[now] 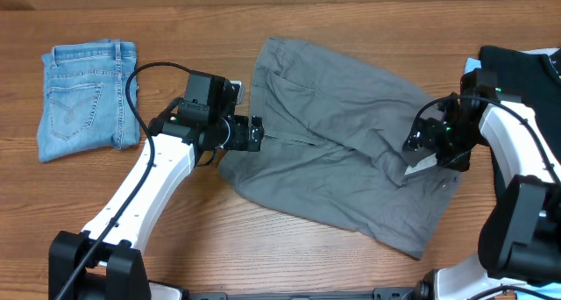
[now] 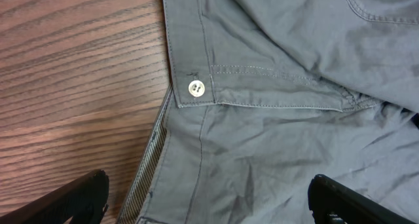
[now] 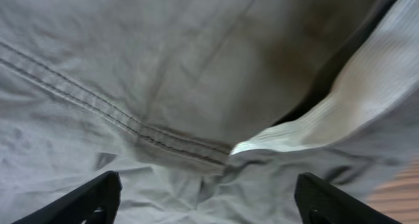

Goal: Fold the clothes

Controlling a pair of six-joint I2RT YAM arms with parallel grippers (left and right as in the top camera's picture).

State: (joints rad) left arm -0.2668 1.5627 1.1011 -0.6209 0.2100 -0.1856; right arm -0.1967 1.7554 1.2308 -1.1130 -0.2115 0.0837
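The grey shorts (image 1: pixel 337 138) lie spread and rumpled across the middle of the table. My left gripper (image 1: pixel 252 133) is open at their left waistband edge, above the cloth near the white button (image 2: pixel 196 88); its fingers straddle the striped inner waistband (image 2: pixel 147 178). My right gripper (image 1: pixel 419 151) is open over the shorts' right part, where a white inner pocket lining (image 3: pixel 327 116) sticks out beside a dark seam (image 3: pixel 98 103). Neither gripper holds the cloth.
Folded light-blue denim jeans (image 1: pixel 86 98) lie at the far left. A black shirt (image 1: pixel 526 81) lies at the right edge under my right arm. The wooden table (image 1: pixel 280 247) shows bare in front of the shorts.
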